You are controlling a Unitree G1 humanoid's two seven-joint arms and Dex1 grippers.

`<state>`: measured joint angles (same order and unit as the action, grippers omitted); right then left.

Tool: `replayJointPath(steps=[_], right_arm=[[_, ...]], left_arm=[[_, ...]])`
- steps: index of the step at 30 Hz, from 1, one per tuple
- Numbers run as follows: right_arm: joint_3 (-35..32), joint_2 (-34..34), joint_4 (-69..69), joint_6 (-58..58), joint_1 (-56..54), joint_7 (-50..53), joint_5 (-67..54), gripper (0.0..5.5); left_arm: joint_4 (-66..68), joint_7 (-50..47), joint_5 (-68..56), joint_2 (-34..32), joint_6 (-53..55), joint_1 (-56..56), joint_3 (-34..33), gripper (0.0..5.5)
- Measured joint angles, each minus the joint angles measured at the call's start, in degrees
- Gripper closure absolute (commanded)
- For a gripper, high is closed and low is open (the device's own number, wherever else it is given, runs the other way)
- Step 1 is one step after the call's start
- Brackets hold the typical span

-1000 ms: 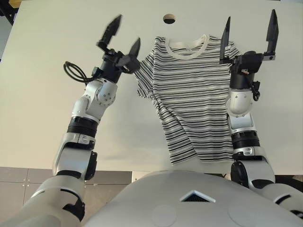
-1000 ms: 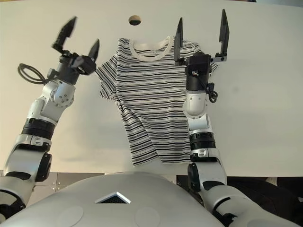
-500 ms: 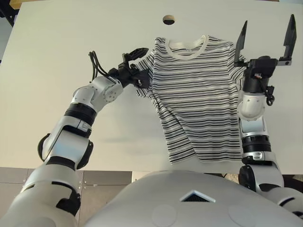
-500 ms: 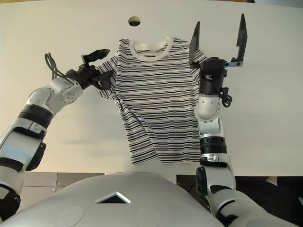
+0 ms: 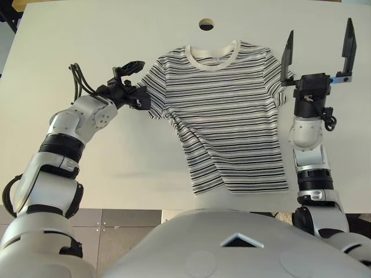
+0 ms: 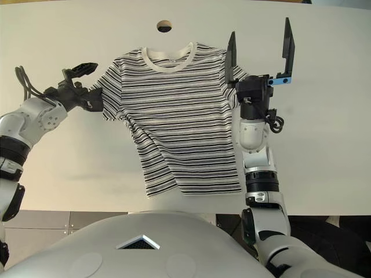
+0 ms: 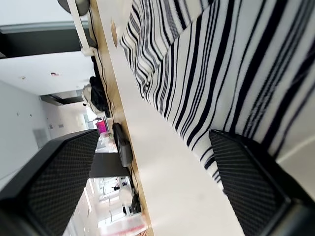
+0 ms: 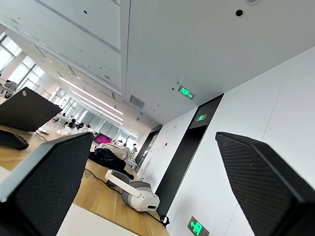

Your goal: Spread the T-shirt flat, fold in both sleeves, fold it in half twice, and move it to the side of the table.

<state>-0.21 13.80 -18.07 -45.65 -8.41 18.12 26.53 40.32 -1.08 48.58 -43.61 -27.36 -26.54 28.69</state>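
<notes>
Head view: the striped T-shirt (image 5: 226, 110) lay mid-frame on the pale matte table (image 5: 69, 35), collar toward the round hole (image 5: 206, 24) at the top. Its lower left edge was rumpled. My right claw (image 5: 319, 32), spread and pointing up, hid part of the sleeve at right. My left claw (image 5: 142, 84) sat spread at the other sleeve.

Left wrist view: my textured black fingers (image 7: 251, 191) were wide apart, one overlapping the striped knit, but I couldn't tell if it touched.

Right wrist view: the pads (image 8: 44, 187) were apart, with ceiling (image 8: 187, 44) behind.
</notes>
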Motion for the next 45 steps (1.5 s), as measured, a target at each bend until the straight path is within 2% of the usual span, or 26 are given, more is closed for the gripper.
replayJointPath(steps=[5, 7, 9, 12, 14, 16, 20, 28, 33, 37, 43, 45], right_arm=[[1.56, -0.13, -1.04, 0.0, -0.12, 0.3, 1.44, 0.93], [1.44, 0.21, -0.36, 0.03, -0.06, 0.34, 1.37, 0.93], [1.22, 0.58, 0.34, 0.05, 0.04, 0.3, 1.28, 0.93], [0.79, 0.87, 1.26, 0.88, 0.08, 0.21, 1.15, 0.93], [0.58, 1.08, 1.36, 1.81, -0.22, -0.04, 1.0, 0.93], [-0.02, 1.93, 1.75, 2.53, -1.14, -0.29, 0.18, 0.93], [-1.56, 3.57, 3.36, 3.73, -3.43, -0.83, -0.86, 0.93], [-1.25, 4.47, 4.01, 4.74, -3.43, -1.67, -0.8, 0.93], [-0.63, 4.41, 4.22, 5.63, -3.42, -1.91, -0.65, 0.93], [-0.22, 4.38, 4.97, 5.88, -3.4, -1.95, -0.58, 0.93], [0.32, 3.9, 7.59, 6.56, -2.01, -1.92, -0.01, 0.93], [0.62, 3.23, 7.63, 6.66, -1.46, -1.87, 0.4, 0.93]], left_arm=[[-0.14, -10.4, -2.2, 2.96, -0.01, -0.89, -4.12, 1.35], [-9.12, -17.21, -5.54, 3.76, -0.91, 0.63, -9.95, 1.35], [-20.27, -18.11, -10.62, 3.65, -2.73, 4.74, -14.36, 1.35], [-38.15, -10.56, -18.54, 3.0, -5.72, 18.01, -13.67, 1.35], [-48.97, -0.37, -20.5, -0.63, -9.63, 28.1, -7.01, 1.35], [-52.03, 5.8, -20.19, -3.43, -12.55, 33.93, -3.2, 1.35], [-53.24, 13.07, -20.36, -6.79, -14.42, 37.78, -2.29, 1.35], [-54.1, 18.0, -18.71, -1.38, -14.37, 32.79, -2.59, 1.35], [-50.96, 25.18, -15.62, -0.49, -15.63, 29.92, 1.49, 1.35], [-49.44, 29.26, -13.77, -2.25, -18.32, 28.34, 3.13, 1.35], [-46.91, 29.52, -13.46, -3.25, -21.01, 26.13, 3.01, 1.35], [-47.89, 29.73, -13.66, -6.43, -22.65, 26.93, 2.39, 1.35]])
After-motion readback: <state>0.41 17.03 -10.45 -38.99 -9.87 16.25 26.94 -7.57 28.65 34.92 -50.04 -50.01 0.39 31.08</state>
